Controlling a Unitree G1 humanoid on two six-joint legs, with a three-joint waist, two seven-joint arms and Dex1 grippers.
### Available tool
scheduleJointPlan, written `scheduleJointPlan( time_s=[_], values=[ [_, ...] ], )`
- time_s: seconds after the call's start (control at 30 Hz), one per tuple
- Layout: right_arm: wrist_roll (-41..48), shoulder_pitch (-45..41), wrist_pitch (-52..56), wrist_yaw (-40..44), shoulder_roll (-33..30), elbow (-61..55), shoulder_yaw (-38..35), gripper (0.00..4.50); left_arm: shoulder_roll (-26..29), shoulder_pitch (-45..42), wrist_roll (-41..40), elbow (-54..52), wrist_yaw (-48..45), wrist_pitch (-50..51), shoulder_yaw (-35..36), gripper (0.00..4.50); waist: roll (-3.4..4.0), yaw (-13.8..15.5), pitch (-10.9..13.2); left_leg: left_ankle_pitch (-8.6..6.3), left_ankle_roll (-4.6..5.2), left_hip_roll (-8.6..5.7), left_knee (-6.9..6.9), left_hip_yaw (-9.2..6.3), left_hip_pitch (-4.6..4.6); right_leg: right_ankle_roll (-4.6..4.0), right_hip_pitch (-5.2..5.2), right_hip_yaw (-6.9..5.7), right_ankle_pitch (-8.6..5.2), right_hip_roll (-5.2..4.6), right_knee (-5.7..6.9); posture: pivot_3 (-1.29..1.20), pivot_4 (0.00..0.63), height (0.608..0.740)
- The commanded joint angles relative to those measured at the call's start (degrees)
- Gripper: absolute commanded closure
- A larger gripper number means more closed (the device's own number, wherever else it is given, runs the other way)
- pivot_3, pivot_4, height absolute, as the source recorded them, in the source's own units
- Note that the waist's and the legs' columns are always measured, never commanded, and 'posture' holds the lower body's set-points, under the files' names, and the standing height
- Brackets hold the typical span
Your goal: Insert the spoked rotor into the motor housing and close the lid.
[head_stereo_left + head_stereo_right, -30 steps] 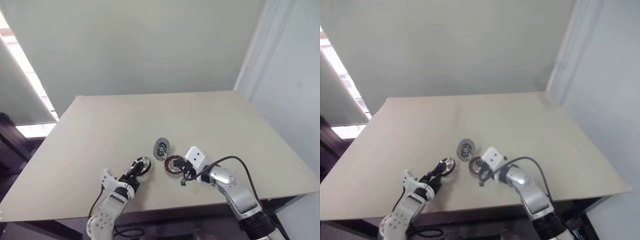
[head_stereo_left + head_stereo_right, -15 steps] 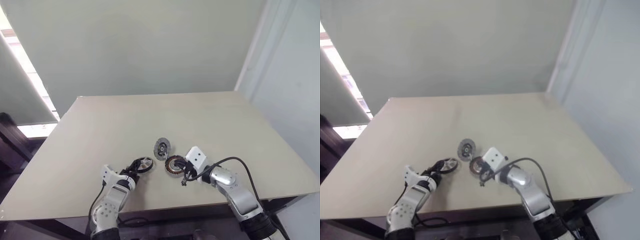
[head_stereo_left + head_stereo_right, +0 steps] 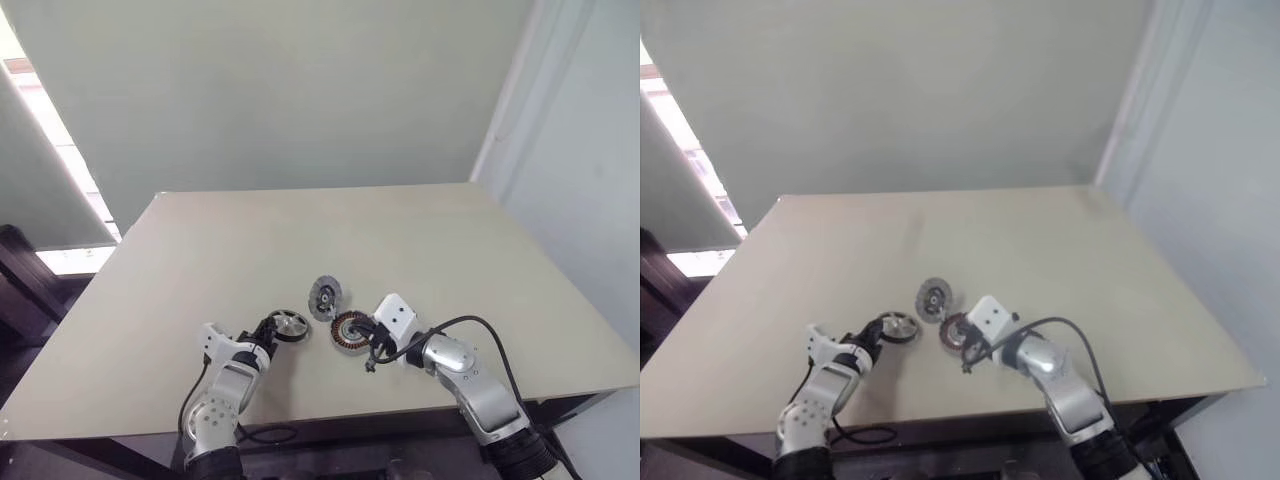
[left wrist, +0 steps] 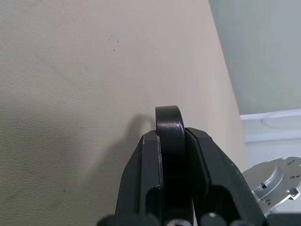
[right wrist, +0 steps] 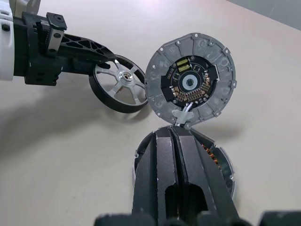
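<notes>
Since the earlier frame, the left gripper [image 5: 89, 56] has turned the spoked rotor by its rim, held tilted just above the worktop [image 3: 200, 260] left of the lid [image 5: 190, 84]. The right gripper [image 5: 176, 141], pressed together, is held over the motor housing [image 3: 348, 329]. The thin-rim pinch could slip on lifting further.

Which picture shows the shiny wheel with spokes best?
The right wrist view: there the spoked rotor is close up, with its silver spokes, hub and dark rim clear, and the left gripper pinching its rim. The two eye views show it small just above the table. The left wrist view shows just its dark rim edge-on between the fingers.
</notes>
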Motion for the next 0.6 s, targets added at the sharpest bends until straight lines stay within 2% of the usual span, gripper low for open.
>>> scheduleJointPlan(
  time_s=[0.03, 0.4, 0.6],
  values=[
    [0.48, -0.67, -1.47, -0.32, -0.07, -2.74, -0.82, 4.5, 1.69, 1.53, -1.9, 0.95, -1.75, 1.34, 2.19, 4.14, -0.01, -0.2, 0.0, 0.0, 0.0, 0.0, 0.0, 0.0, 0.0, 0.0, -0.01, 0.0, 0.0, 0.0, 0.0, 0.0, 0.0, 0.74],
    [-0.2, -0.9, -2.69, -0.17, -1.15, -1.69, -0.62, 4.5, 7.75, 6.91, -17.66, 0.98, -7.18, 10.27, 9.84, 4.14, -0.09, -1.44, 0.07, -0.03, -0.02, 0.06, -0.12, -0.01, -0.22, -0.01, -0.28, -0.01, 0.0, 0.01, -0.01, 0.0, 0.0, 0.74],
    [-0.74, -0.73, -3.21, 0.04, -2.21, -0.95, -0.74, 4.5, 8.41, 13.17, -29.28, -6.55, -7.72, 18.45, 8.5, 4.14, -0.17, -1.46, 0.13, -0.05, -0.05, 0.06, -0.09, -0.01, -0.24, -0.01, -0.29, 0.0, -0.01, -0.03, -0.04, 0.0, 0.0, 0.74]
  ],
)
